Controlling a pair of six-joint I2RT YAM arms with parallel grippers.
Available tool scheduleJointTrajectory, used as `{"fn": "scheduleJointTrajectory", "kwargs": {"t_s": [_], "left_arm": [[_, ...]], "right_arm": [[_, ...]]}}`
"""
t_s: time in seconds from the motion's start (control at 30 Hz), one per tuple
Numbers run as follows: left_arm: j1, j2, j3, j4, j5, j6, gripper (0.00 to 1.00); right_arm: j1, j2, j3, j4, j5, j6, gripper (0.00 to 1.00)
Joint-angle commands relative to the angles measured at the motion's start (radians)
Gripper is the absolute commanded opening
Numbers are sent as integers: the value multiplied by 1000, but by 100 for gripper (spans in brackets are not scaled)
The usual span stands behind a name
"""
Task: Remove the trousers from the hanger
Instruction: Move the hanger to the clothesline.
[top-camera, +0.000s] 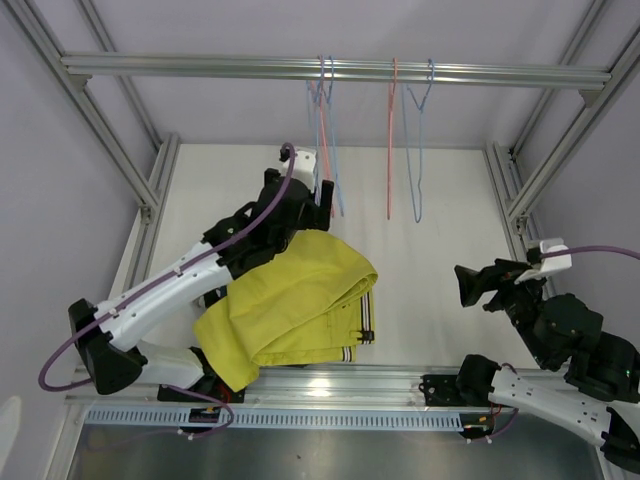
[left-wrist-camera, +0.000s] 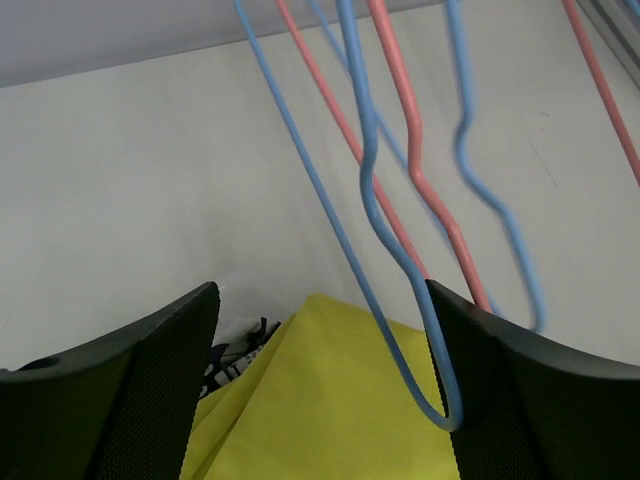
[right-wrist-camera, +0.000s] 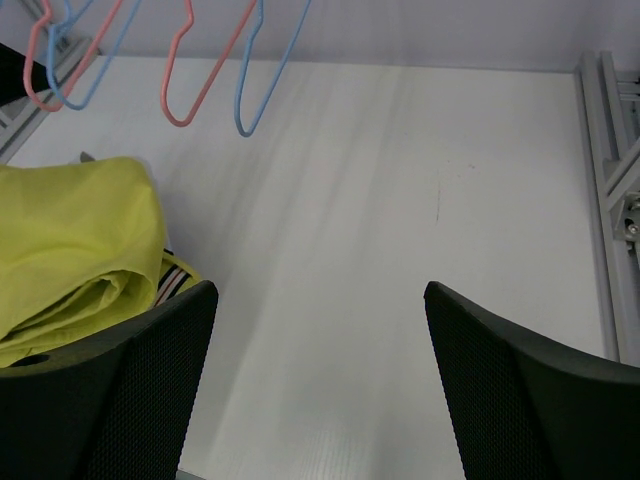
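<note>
The mustard yellow trousers (top-camera: 300, 300) lie crumpled on the table, off any hanger, with the striped waistband (top-camera: 366, 322) at their right edge. My left gripper (top-camera: 322, 195) hovers high above their far end, at the lower ends of the left hangers (top-camera: 325, 120). In the left wrist view the left gripper (left-wrist-camera: 322, 292) is open over the yellow trousers (left-wrist-camera: 320, 400). A blue hanger (left-wrist-camera: 385, 260) has its lower loop beside the right finger, ungripped. A bit of white-and-black print cloth (left-wrist-camera: 235, 350) peeks out beneath. My right gripper (top-camera: 466, 286) stands open over bare table (right-wrist-camera: 320, 290).
A pink hanger (top-camera: 391, 140) and a blue hanger (top-camera: 418, 150) hang empty from the overhead rail (top-camera: 200, 66). Aluminium frame posts (top-camera: 540, 170) flank the white table, and a metal rail (top-camera: 400, 375) runs along its near edge.
</note>
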Motion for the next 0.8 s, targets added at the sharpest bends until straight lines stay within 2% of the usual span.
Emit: {"fn": "scheduleJointTrajectory", "kwargs": {"t_s": [0.0, 0.23, 0.53, 0.63, 0.77], "left_arm": [[-17, -104, 6, -20, -24, 9, 87], [-54, -279, 2, -68, -41, 113, 91], [-54, -463, -64, -43, -65, 236, 98], [-54, -509, -106, -25, -65, 253, 99], [-54, -574, -159, 18, -58, 258, 99]], "right_arm": [[6, 86, 39, 7, 38, 18, 88], [7, 246, 80, 57, 30, 7, 88], [-47, 462, 108, 238, 49, -92, 88], [-167, 519, 106, 277, -17, -96, 86], [-365, 608, 96, 340, -219, -74, 81]]}}
